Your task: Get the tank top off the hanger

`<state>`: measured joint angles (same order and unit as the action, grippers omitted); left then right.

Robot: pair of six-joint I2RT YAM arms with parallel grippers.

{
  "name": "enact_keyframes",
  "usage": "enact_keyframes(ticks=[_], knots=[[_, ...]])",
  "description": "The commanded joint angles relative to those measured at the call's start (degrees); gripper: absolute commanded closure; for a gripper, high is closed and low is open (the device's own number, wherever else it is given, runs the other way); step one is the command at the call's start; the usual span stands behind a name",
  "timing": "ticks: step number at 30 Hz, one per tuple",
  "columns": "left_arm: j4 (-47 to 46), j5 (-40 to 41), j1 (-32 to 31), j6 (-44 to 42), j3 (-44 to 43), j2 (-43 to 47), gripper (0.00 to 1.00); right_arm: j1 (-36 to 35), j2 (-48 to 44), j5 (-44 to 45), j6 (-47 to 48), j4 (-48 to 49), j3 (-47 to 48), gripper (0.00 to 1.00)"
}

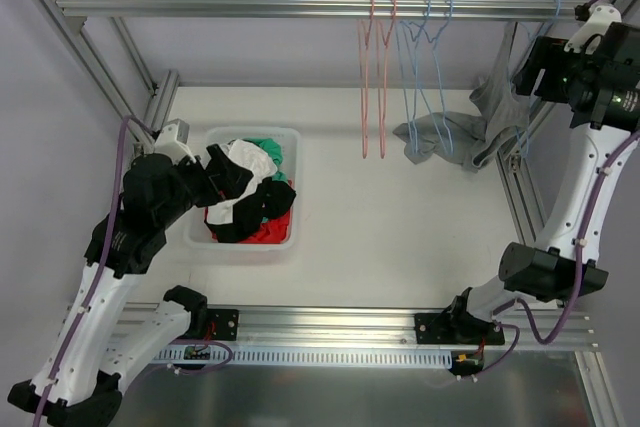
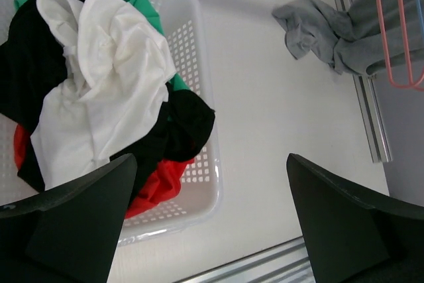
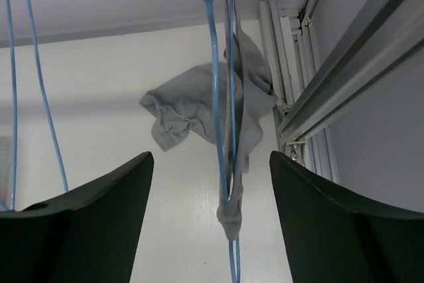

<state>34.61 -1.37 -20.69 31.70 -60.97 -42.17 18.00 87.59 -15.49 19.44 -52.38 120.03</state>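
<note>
A grey tank top [image 1: 480, 127] hangs on a blue hanger [image 1: 557, 7] at the right end of the top rail, and its lower part lies bunched on the table. My right gripper [image 1: 522, 72] is open and empty, up by the rail next to the garment. In the right wrist view the hanger wire [image 3: 215, 97] and the tank top [image 3: 192, 111] run down between my open right gripper [image 3: 211, 230] without touching the fingers. My left gripper [image 1: 218, 175] is open and empty above the laundry basket [image 1: 290, 137]. The left wrist view shows that gripper [image 2: 212, 230] and the tank top [image 2: 318, 28] far off.
The white basket [image 2: 199, 44] holds white, black, red and green clothes. Two empty pink hangers [image 1: 378, 67] and two empty blue hangers [image 1: 430, 67] hang on the rail [image 1: 200, 5]. Aluminium frame posts [image 1: 520, 197] stand along the table's right edge.
</note>
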Motion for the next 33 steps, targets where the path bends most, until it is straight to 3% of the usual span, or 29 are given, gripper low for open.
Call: enact_keyframes(ticks=[1,3,4,9,10,12,14,16,19,33], knots=[[4.8,-2.3,-0.4,-6.1,1.0,6.0,0.01,0.5,2.7,-4.5,1.5,3.0,2.0,0.29],[5.6,-2.1,-0.4,-9.0,1.6,8.6,0.01,0.5,4.4,-4.3,2.1,3.3,2.0,0.36],[5.9,-2.1,-0.4,-10.1,1.7,8.9,0.01,0.5,5.0,-4.6,2.3,3.6,2.2,0.47],[6.3,4.5,-0.3,-13.8,4.4,12.0,0.01,0.4,5.7,-6.5,2.3,5.6,2.5,0.62],[6.3,5.0,-0.4,-13.9,5.6,12.3,0.01,0.1,5.5,-6.4,2.4,6.2,2.6,0.7],[6.0,5.4,-0.4,-13.8,6.8,12.4,0.01,-0.2,5.5,-5.2,2.7,6.6,2.7,0.7],[5.6,5.3,-0.4,-13.6,8.5,11.4,0.01,-0.9,5.6,-4.7,3.1,7.0,3.1,0.78],[5.4,4.9,-0.4,-13.6,9.2,10.7,0.01,-1.3,5.7,-3.7,3.3,7.0,3.3,0.93],[5.1,4.9,-0.4,-14.2,9.4,10.5,0.01,-1.9,5.8,-3.1,3.8,7.0,3.0,1.0],[3.8,3.2,-0.4,-14.6,10.9,12.6,0.01,-2.3,-0.7,-9.9,-1.4,13.1,2.0,1.0]])
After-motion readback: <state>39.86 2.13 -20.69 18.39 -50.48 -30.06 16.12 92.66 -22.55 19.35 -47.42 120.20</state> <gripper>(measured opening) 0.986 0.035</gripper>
